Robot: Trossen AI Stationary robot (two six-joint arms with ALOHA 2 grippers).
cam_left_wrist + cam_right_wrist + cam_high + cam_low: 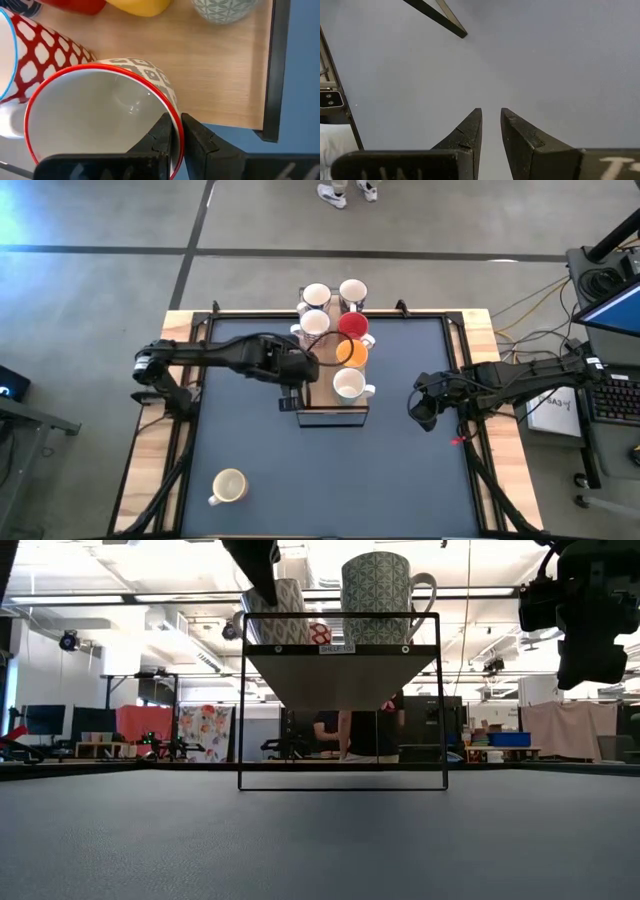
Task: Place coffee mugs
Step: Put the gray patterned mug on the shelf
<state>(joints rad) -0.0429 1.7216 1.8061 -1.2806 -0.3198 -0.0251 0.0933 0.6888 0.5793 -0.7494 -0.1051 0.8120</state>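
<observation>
A wooden-topped wire rack (330, 412) stands mid-table and carries several mugs: three white ones (316, 296), a red one (352, 325), an orange one (350, 352) and a white one (348, 385) at its near end. My left gripper (175, 122) is over the rack's left side, shut on a grey-patterned mug with a red rim (100, 115); my arm hides this mug in the high view. Another cream mug (229, 486) sits alone near the table's near-left corner. My right gripper (424, 412) hovers right of the rack with a narrow gap between its fingers. My left gripper has the mug's red rim (176, 112) pinched, one finger inside the mug and one outside against its patterned wall. The fingers come from above, pointing down. The mug is upright over the rack's wooden top (215, 75); whether its base rests on the wood I cannot tell.
A red-and-white lattice mug (45, 45) stands close against the held mug. A green-patterned mug (385, 595) stands at the rack's near end. The rack's black frame (272, 70) edges the wooden top. Bare dark table lies in front of the rack and under my right gripper (491, 115).
</observation>
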